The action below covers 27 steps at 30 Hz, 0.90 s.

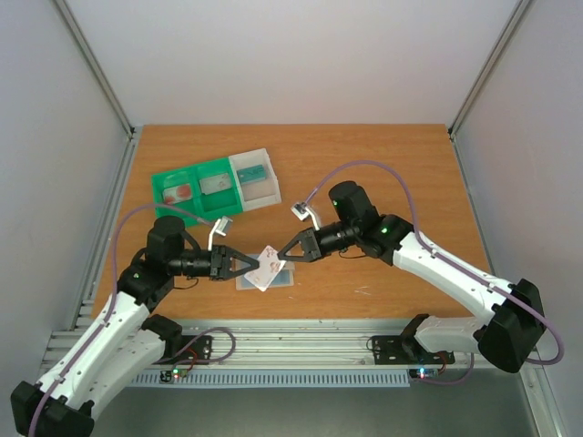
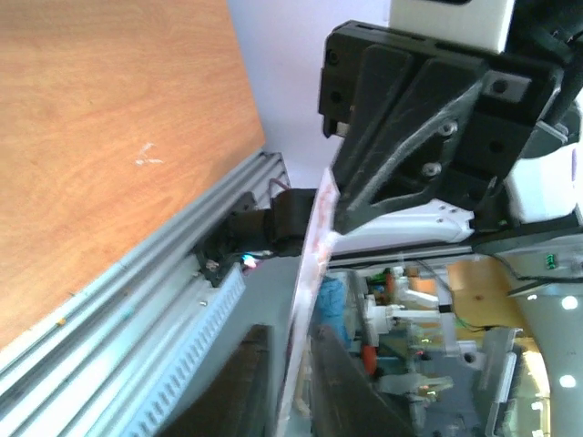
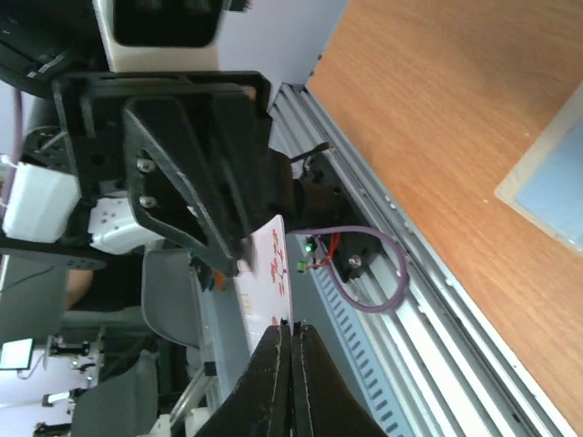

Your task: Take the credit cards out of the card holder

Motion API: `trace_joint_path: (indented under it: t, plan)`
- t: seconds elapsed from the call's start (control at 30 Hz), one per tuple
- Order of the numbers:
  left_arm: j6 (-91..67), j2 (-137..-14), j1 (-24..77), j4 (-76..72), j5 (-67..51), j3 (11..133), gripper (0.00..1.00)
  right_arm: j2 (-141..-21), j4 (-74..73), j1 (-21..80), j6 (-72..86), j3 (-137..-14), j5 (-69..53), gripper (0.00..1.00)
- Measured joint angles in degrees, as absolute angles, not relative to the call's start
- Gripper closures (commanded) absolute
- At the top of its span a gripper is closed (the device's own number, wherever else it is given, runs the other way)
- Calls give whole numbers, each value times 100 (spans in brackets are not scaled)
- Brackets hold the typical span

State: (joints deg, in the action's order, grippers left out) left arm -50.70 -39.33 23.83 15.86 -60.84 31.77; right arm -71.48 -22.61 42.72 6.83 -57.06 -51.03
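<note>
Bright, even light — blurry wrist views

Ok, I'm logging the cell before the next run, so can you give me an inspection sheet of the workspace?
Surface: wooden table, pale scuffs near the front.
Job's things: white card held in the air between both hands; card holder flat on the table beneath it.
Clutter: green-and-white tray back left, cards in its compartments.
Hands: right hand shut on the white card; left hand has fingers either side of it, grip unclear.
Cables: a purple cable loops over each arm.
Surroundings: white walls, metal rail along the near edge.
</note>
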Motion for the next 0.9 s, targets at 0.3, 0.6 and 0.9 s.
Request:
trace_joint_path:
  t: [0.3, 0.6, 0.9]
  plan:
    - [-5092, -3568, 2410, 2274, -5070, 3573, 27, -6746, -1282, 4303, 1468, -5238, -4932, 99]
    - [-5572, -2849, 2414, 2346, -4029, 3704, 13, -6337, 292, 4303, 2810, -4858, -4405, 99]
    - [-6466, -2528, 2414, 1564, -3750, 3345, 28, -6326, 1726, 4303, 3986, -4316, -3656, 99]
